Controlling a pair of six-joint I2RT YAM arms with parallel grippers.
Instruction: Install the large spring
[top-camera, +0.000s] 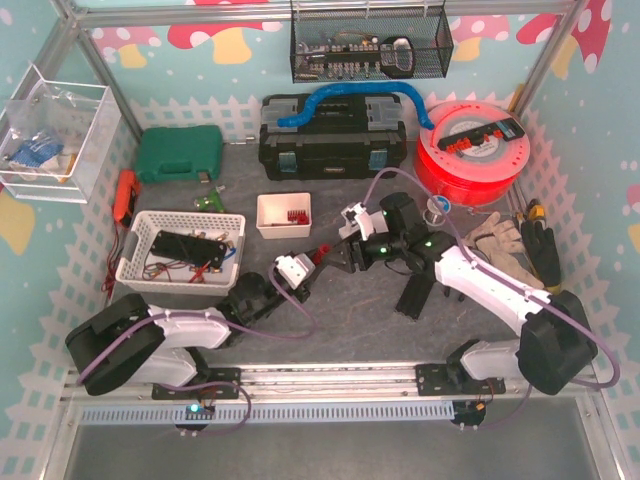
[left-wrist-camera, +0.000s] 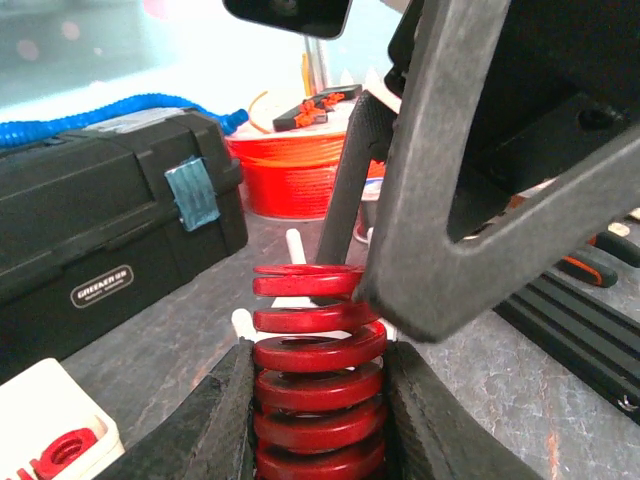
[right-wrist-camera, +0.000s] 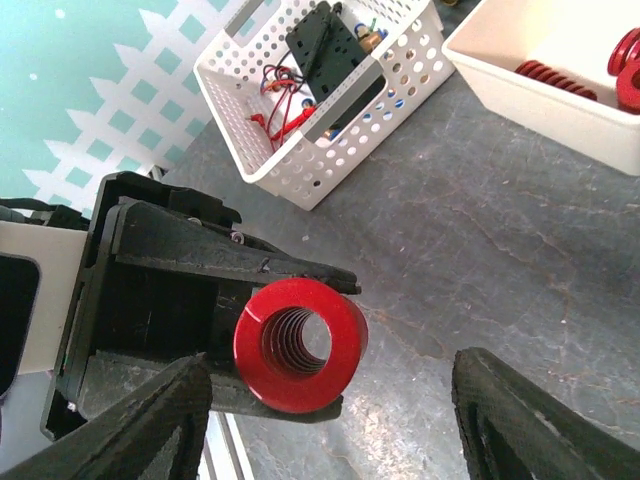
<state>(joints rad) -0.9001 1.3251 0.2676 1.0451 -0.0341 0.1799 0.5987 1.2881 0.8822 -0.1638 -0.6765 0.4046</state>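
Note:
The large spring (left-wrist-camera: 318, 385) is a thick red coil, held above the table with my left gripper (left-wrist-camera: 318, 352) shut on its sides. In the right wrist view its round end face (right-wrist-camera: 300, 345) points at the camera, with the left gripper's black fingers (right-wrist-camera: 200, 285) clamped on it. My right gripper (right-wrist-camera: 335, 405) is open, one finger close beside the spring and the other well apart from it. In the left wrist view one right finger (left-wrist-camera: 440, 230) is in front of the top coils. From above, both grippers meet at mid-table, left (top-camera: 312, 264) and right (top-camera: 347, 250).
A white perforated basket (top-camera: 135, 262) with wired parts stands left. A small white tray (top-camera: 284, 228) holding red springs lies behind the grippers. Behind are a black toolbox (top-camera: 330, 150), a green case (top-camera: 178, 152) and a red spool (top-camera: 470, 165). Gloves (top-camera: 505, 245) and a black part (top-camera: 415, 295) lie right.

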